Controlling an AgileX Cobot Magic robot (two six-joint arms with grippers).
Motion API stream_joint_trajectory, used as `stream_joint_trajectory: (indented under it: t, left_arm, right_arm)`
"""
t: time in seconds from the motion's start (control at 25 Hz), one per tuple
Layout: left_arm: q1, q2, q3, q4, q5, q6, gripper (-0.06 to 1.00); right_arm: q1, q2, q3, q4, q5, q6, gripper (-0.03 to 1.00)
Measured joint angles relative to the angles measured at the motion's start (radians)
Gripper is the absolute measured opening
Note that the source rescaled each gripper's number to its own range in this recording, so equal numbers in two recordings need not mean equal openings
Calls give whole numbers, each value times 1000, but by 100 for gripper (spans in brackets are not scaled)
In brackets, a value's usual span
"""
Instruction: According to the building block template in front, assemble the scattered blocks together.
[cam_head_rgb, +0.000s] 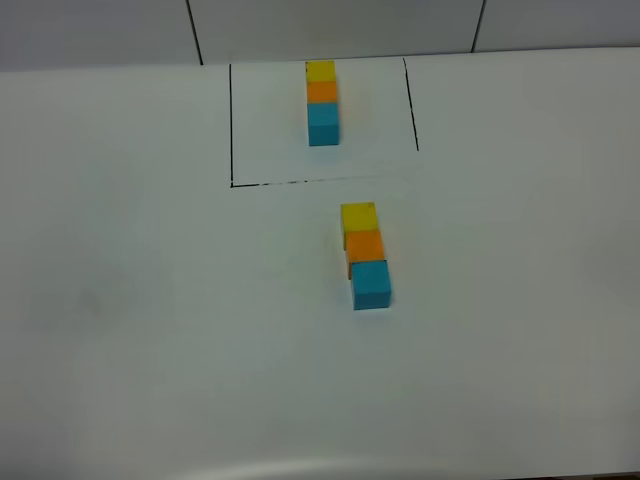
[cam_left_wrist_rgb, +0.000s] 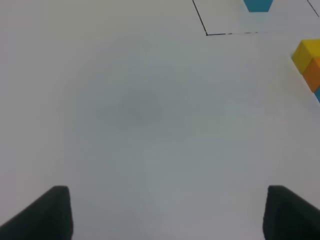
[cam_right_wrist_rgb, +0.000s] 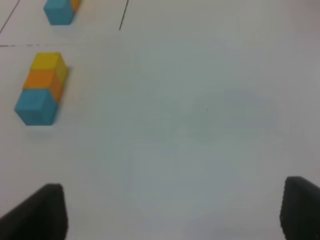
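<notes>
The building block template (cam_head_rgb: 322, 101), a yellow-orange-blue line, stands inside the thin black outline (cam_head_rgb: 231, 120) at the back. In front of it, the yellow cube (cam_head_rgb: 359, 217), orange cube (cam_head_rgb: 365, 245) and blue cube (cam_head_rgb: 371, 283) stand touching in a line in the same order. They also show in the right wrist view: yellow (cam_right_wrist_rgb: 46, 61), orange (cam_right_wrist_rgb: 42, 80), blue (cam_right_wrist_rgb: 34, 106). The left gripper (cam_left_wrist_rgb: 167, 215) is open and empty over bare table, left of the cubes. The right gripper (cam_right_wrist_rgb: 172, 212) is open and empty, right of the cubes. Neither arm shows in the exterior high view.
The white table (cam_head_rgb: 150, 300) stretches around the cubes. Its front edge (cam_head_rgb: 300, 468) runs along the bottom of the exterior high view, and a tiled wall (cam_head_rgb: 330, 25) rises behind. The yellow cube (cam_left_wrist_rgb: 305, 54) and the outline's corner (cam_left_wrist_rgb: 207, 33) show in the left wrist view.
</notes>
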Motion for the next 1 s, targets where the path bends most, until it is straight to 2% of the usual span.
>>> stream_joint_trajectory:
  t: [0.48,0.8,1.0]
  left_arm:
    - [0,0,0,0,0,0,67]
    - [0,0,0,0,0,0,67]
    - [0,0,0,0,0,0,67]
  right_arm:
    - [-1,0,0,-1,-1,0,71]
    - [-132,0,0,-1,-1,-3,70]
    - [-171,0,0,-1,-1,-4,70]
